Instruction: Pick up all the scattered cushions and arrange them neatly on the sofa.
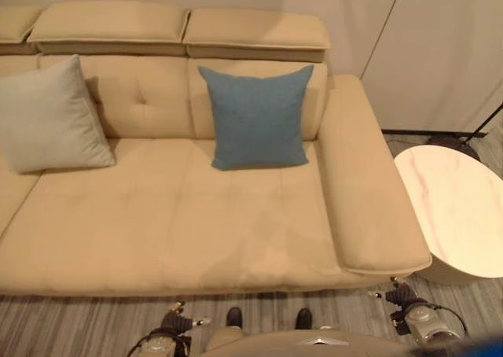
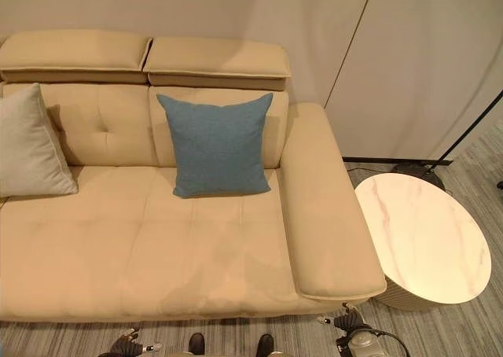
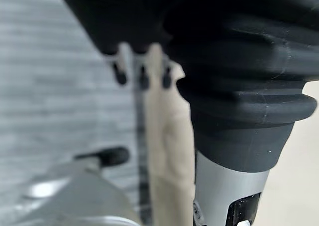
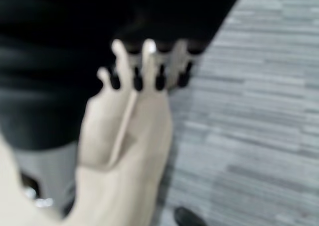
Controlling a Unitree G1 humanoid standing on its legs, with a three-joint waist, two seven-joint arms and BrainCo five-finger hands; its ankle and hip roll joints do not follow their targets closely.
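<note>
no readable text, labels, brand marks, numbers or signs on anything in view.
</note>
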